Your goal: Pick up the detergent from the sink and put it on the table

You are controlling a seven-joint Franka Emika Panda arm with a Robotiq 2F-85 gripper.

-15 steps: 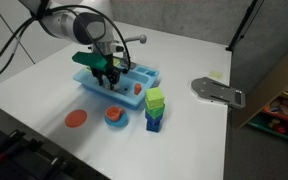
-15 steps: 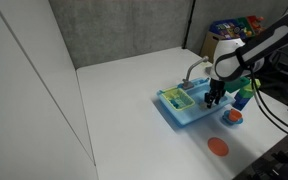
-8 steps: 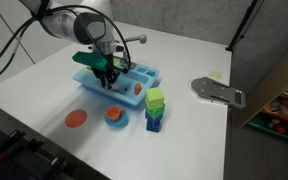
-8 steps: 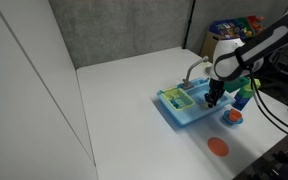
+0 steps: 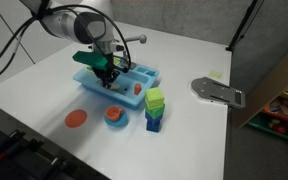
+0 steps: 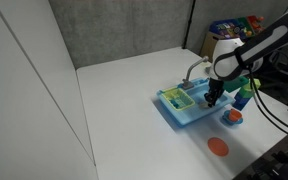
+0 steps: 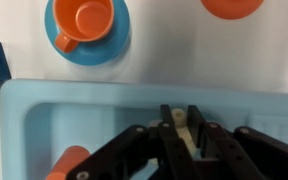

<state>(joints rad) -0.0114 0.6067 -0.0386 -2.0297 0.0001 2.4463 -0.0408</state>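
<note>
The detergent [image 7: 178, 117], a tiny whitish bottle, stands in the basin of the light blue sink [image 7: 84, 92]. In the wrist view my gripper [image 7: 180, 110] reaches down into that basin, its two dark fingers shut on the bottle's sides. Both exterior views show the gripper [image 5: 109, 80] [image 6: 214, 100] low inside the sink [image 5: 144, 74] [image 6: 176, 112], and a pale bit of the bottle shows by the fingertips there. The sink rests on the white table [image 5: 184, 50] [image 6: 134, 110].
A small orange-red piece [image 7: 69, 162] lies in the same basin. An orange cup on a blue saucer [image 5: 115, 115] and an orange disc [image 5: 76, 119] sit in front of the sink. A green, yellow and blue block stack [image 5: 155, 108] stands beside it, with a grey flat object [image 5: 217, 92] further off.
The jaws have closed onto the bottle over the last second. The arm and the sink have stayed in place.
</note>
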